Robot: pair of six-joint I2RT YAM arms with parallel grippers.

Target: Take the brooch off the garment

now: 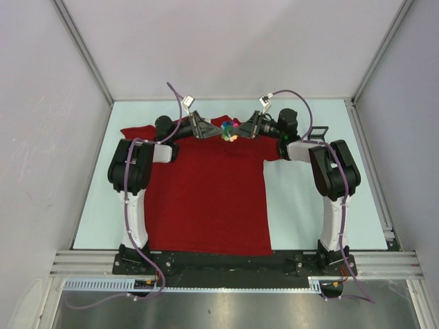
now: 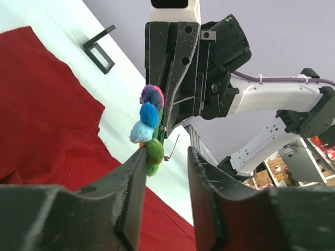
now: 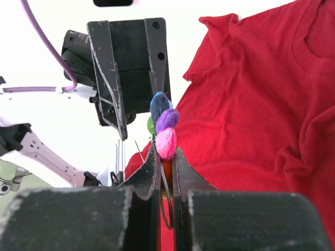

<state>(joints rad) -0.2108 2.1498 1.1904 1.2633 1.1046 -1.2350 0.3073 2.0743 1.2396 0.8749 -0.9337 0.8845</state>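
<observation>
right gripper [image 3: 165, 155]: clenched tight on the brooch [image 2: 149, 117]. On my right wrist feed the two fingers are pinched together, with the pink and purple beads poking out just above the tips.

left gripper [image 2: 166, 156]: released, as far as I can see. The jaws stand apart with a clear gap. One finger [image 2: 133, 178] has its tip right against the green bead at the bottom of the cluster, and the other finger is off to the side, touching nothing.

brooch location: up in the air between the two grippers, which face each other nose to nose. From the top camera that's at the far end of the table [image 1: 309, 205], over the neck end of the shirt.

pin [image 2: 174, 144]: a thin metal wire sticks out beside the green bead, into the gap between my left jaws.

garment [image 1: 206, 199]: the dark red tee is spread flat between the two arms, with its hem towards the bases. It's a bit rumpled around the shoulder on the right wrist feed.

brooch vs cloth: the pin isn't caught in any fabric.

other stuff: a small black bracket thing [image 2: 99, 52] sits on the bare table past the shirt's edge.
</observation>
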